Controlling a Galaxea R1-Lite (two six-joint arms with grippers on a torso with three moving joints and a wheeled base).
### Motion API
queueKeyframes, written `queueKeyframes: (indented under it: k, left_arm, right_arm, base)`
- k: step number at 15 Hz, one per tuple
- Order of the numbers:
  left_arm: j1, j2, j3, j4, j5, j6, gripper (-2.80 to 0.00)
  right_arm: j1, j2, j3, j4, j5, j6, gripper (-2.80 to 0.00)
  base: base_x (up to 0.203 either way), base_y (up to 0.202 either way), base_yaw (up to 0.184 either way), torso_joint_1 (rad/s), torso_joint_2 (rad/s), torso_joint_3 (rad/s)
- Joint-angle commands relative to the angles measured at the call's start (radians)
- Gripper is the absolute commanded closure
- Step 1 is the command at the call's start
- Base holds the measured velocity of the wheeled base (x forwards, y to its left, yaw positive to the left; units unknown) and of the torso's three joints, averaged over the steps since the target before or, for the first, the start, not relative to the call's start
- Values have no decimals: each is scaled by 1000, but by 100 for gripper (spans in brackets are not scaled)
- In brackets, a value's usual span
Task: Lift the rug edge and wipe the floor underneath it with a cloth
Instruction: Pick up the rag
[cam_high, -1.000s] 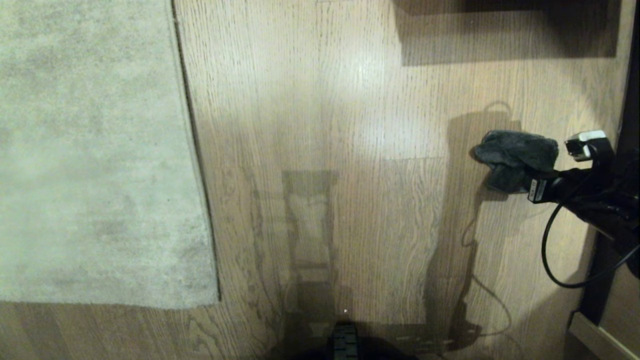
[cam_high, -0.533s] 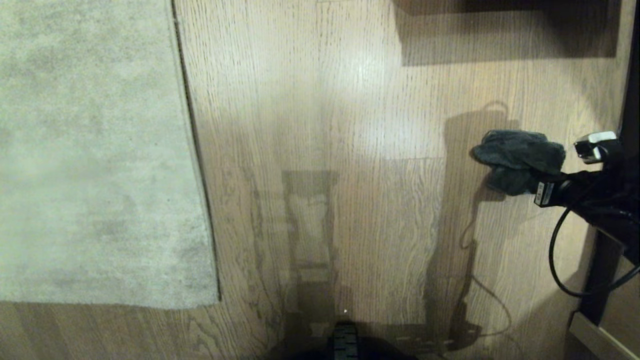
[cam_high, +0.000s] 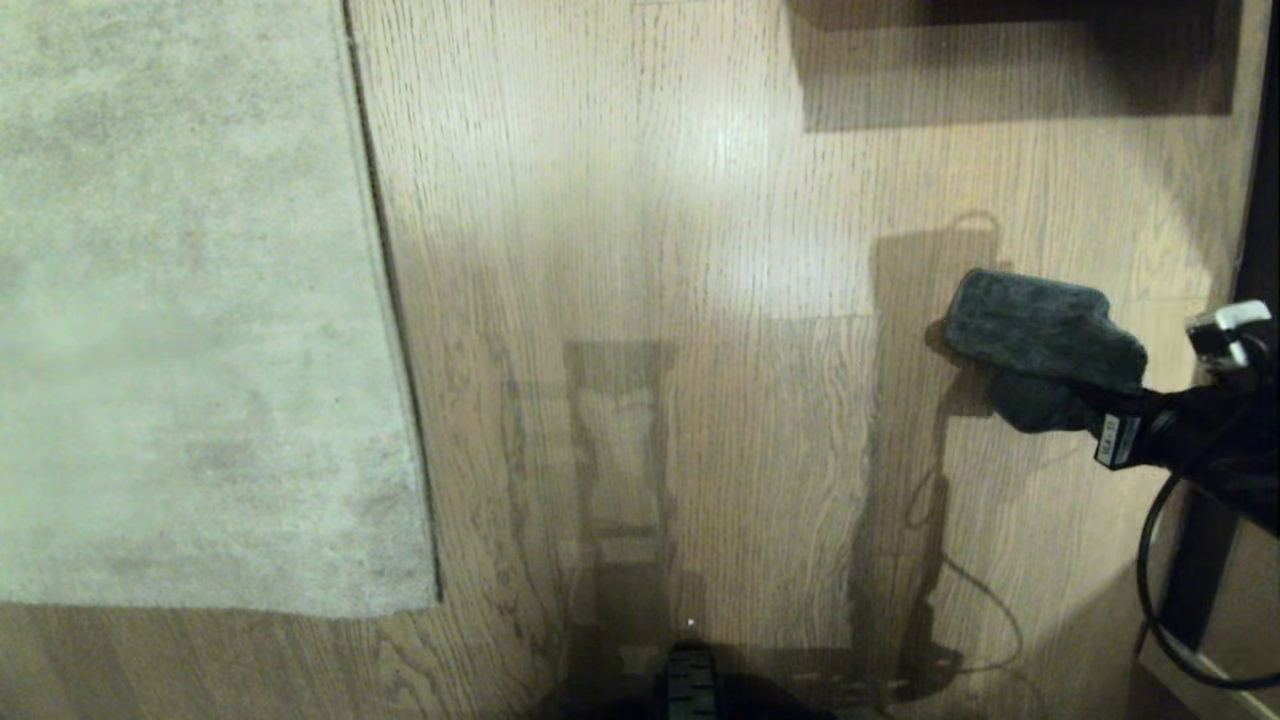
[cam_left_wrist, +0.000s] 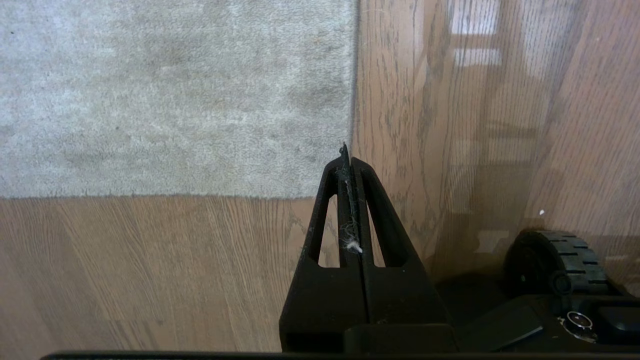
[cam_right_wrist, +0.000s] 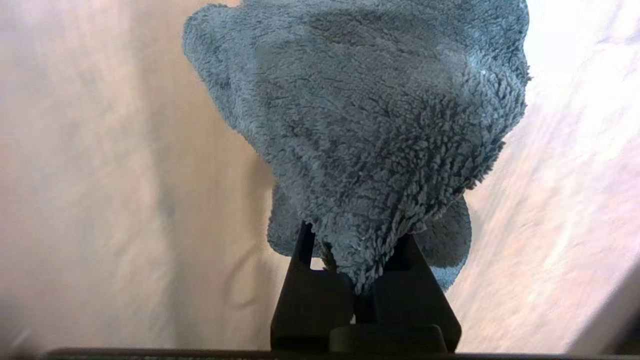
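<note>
So here's where I'm at. The floor (cam_high: 700, 250) fills most of the head view, light wood planks with a bit of glare, plus the robot's own shadow running down the middle. The rug (cam_high: 180, 300) takes the whole 9 o'clock side, lying flat, and the rug edge (cam_high: 395, 330) runs from about 12 down to its square corner at roughly 7 o'clock. The rug's not lifted yet.

Over at 3 o'clock the right claw (cam_high: 1085, 412) comes in from the side, clamped narrow on the cloth (cam_high: 1040, 330), which bunches out in front of it toward the centre. In the right wrist view the cloth (cam_right_wrist: 370, 125) is pinched by one gathered end between the fingers (cam_right_wrist: 305, 295). It's well apart from the rug, with a wide stretch of bare planks between.

The left claw (cam_left_wrist: 350, 160) is pressed fully together with nothing in it except some lint, hanging just by the rug corner in its own wrist view.

My read: cloth pickup is done, lifting the rug hasn't started. Next I'd open the left claw, get it under that thin border near the corner, and bring the cloth across once it's up. The border lies flush, so catching it might be fiddly.
</note>
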Motion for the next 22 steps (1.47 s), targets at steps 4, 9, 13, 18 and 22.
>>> queueKeyframes:
  k: [4, 9, 13, 18, 22]
  left_arm:
    - [0, 2, 0, 0, 0, 0, 0]
    - [0, 0, 0, -1, 0, 0, 0]
    - [0, 1, 0, 0, 0, 0, 0]
    - [0, 0, 0, 0, 0, 0, 0]
    - [0, 0, 0, 0, 0, 0, 0]
  right_arm:
    - [2, -55, 184, -176, 71, -4, 0]
    - [2, -70, 391, -327, 72, -5, 0]
    - [2, -175, 391, -277, 73, 24, 0]
    - [2, -485, 391, 55, 70, 25, 0]
    - [1, -871, 391, 443, 66, 28, 0]
  base:
    - [0, 0, 0, 0, 0, 0]
    - [0, 0, 0, 0, 0, 0]
    - [0, 0, 0, 0, 0, 0]
    - [0, 0, 0, 0, 0, 0]
    - [0, 0, 0, 0, 0, 0]
